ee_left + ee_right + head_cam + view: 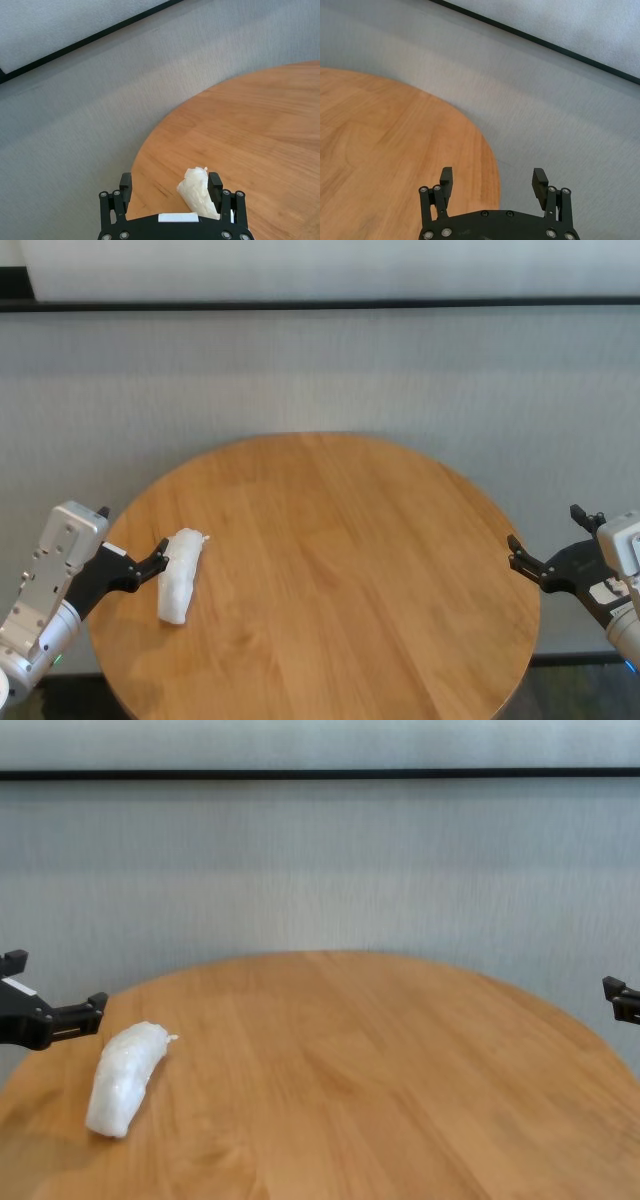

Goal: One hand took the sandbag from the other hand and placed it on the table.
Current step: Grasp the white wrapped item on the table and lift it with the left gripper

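Observation:
The sandbag, a lumpy white pouch, lies on the round wooden table near its left edge, crimped tail pointing away from me. My left gripper, the one with the small white sticker, hovers open at that edge. In the left wrist view the sandbag lies below the left gripper, partly hidden behind one finger, not clamped. My right gripper, plain-bodied, stands open and empty at the table's right edge; the right wrist view shows nothing between the fingers of the right gripper. In the chest view the sandbag rests flat.
A grey textured wall with a black horizontal strip rises behind the table. Nothing but the pouch lies on the wood.

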### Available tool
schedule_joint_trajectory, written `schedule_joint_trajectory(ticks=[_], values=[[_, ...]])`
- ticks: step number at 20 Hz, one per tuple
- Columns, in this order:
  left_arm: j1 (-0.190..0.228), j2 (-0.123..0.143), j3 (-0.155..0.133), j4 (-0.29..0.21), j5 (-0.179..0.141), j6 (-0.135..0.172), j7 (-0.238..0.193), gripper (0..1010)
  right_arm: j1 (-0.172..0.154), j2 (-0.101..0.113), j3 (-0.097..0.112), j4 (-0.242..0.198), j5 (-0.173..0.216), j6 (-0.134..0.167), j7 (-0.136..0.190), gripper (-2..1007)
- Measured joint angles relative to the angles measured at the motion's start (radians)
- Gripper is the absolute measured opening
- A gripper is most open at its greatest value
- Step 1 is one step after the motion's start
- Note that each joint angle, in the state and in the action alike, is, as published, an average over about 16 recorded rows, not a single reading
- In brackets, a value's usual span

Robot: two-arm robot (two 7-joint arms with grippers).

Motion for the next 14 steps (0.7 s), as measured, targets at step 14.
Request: schedule_joint_trajectory(ticks=[14], values=[[0.003, -0.002, 0.001, -0.002, -0.004, 0.01, -0.019, 999, 0.0, 0.0, 0.0, 0.0, 0.0, 0.0, 0.0, 1000]])
